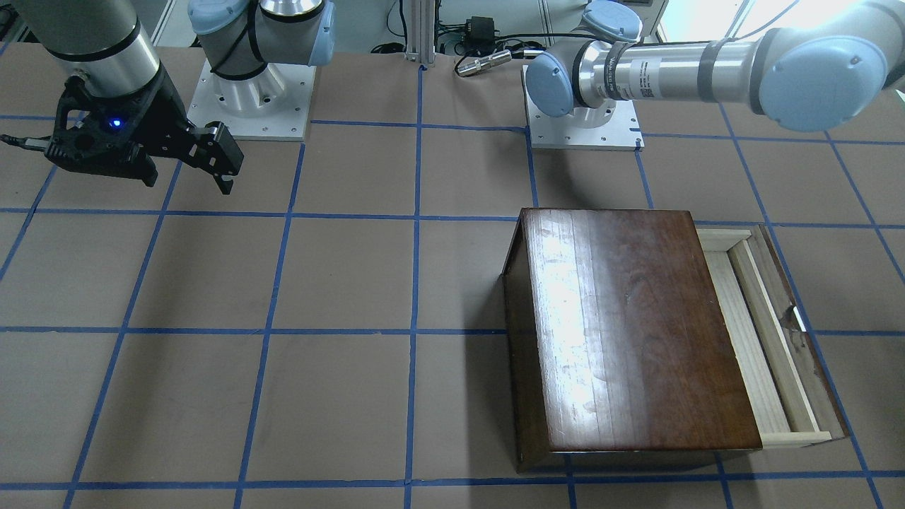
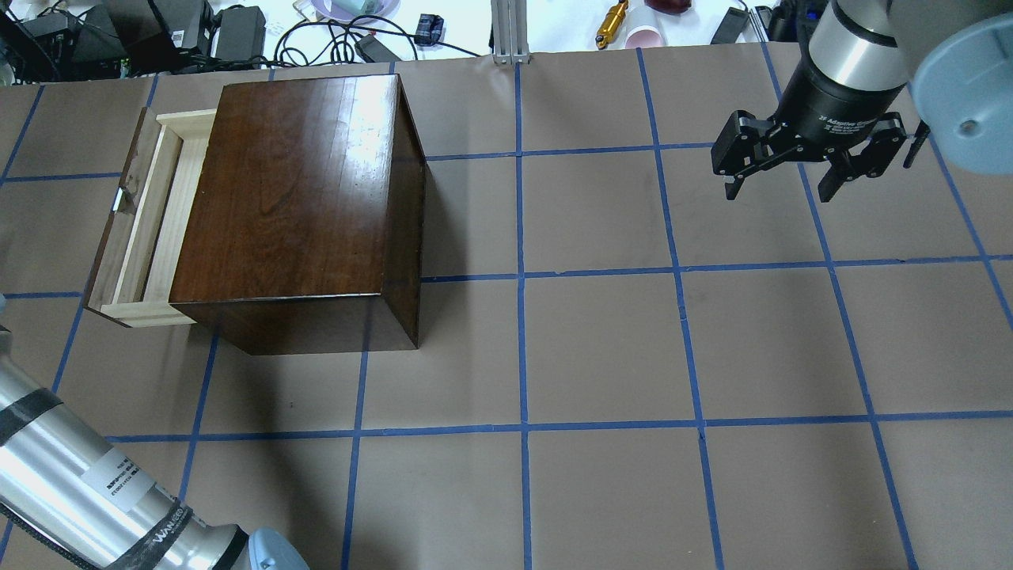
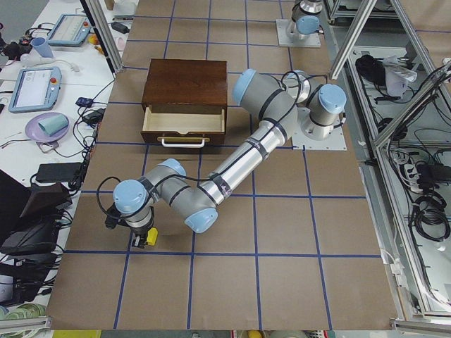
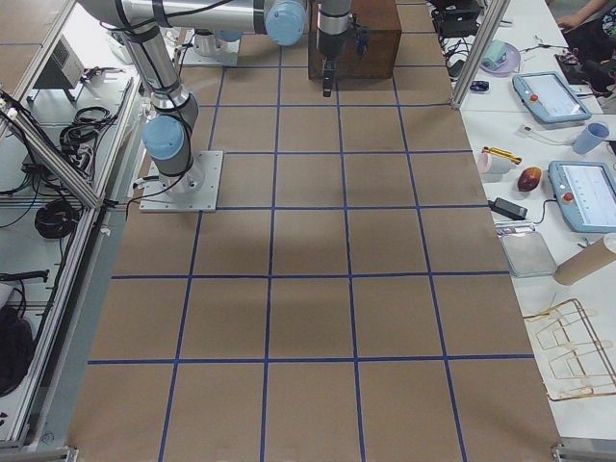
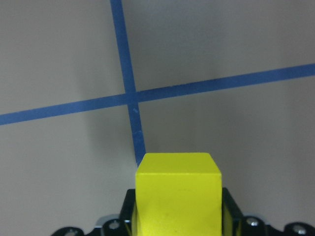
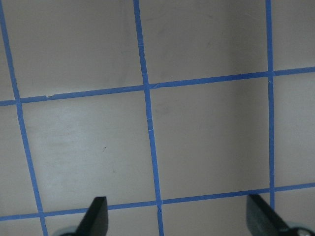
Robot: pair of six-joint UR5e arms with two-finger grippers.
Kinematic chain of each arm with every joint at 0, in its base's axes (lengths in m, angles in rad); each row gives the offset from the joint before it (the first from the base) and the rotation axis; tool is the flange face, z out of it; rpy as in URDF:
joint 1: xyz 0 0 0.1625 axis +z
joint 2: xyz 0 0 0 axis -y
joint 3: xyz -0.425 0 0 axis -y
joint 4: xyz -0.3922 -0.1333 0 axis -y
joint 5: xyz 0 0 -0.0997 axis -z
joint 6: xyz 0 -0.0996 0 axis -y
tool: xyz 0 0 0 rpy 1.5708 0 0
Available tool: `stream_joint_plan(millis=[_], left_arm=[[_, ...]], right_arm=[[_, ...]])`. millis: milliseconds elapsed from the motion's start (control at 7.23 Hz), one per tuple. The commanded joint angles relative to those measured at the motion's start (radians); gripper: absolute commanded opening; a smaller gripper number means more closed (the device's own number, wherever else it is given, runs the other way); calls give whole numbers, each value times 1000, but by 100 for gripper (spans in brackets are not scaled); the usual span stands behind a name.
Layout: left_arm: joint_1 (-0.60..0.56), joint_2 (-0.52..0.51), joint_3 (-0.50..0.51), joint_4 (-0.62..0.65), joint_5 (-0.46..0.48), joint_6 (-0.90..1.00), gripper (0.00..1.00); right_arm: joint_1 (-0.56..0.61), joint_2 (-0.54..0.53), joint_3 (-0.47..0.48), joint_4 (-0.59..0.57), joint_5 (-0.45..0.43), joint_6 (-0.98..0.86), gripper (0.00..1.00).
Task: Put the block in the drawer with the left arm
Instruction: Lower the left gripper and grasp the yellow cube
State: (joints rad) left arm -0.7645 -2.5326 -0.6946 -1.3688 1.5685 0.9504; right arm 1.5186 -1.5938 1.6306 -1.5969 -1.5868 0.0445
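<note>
My left gripper (image 3: 141, 236) is shut on the yellow block (image 3: 150, 239), low over the table near its left end, well in front of the drawer. The left wrist view shows the block (image 5: 178, 194) clamped between the fingers (image 5: 129, 212) over a blue tape cross. The drawer (image 2: 146, 222) of pale wood is pulled open from the dark cabinet (image 2: 301, 182) and looks empty; it also shows in the front view (image 1: 756, 332) and the left view (image 3: 184, 121). My right gripper (image 2: 783, 170) is open and empty, hanging above the table far from the cabinet.
The brown table carries a blue tape grid (image 2: 522, 277). The arm bases (image 1: 251, 99) stand at the robot's edge. Cables, cups and tablets (image 3: 32, 88) lie on the side table beyond the far edge. The left arm's forearm (image 2: 71, 483) crosses the near left corner.
</note>
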Motion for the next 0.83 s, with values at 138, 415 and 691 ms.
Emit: stream_joint_plan(millis=[138,415,691], left_arm=[[-2,194,-143,-110,4,-1,42],[-10,303,-219,-172,12,-9,42],[-18,429,-328,-216,48,-28,42]], right_arm=[[0,0,0,0,1,0,100],[0,0,0,0,1,0,100],[0,0,0,0,1,0,100]])
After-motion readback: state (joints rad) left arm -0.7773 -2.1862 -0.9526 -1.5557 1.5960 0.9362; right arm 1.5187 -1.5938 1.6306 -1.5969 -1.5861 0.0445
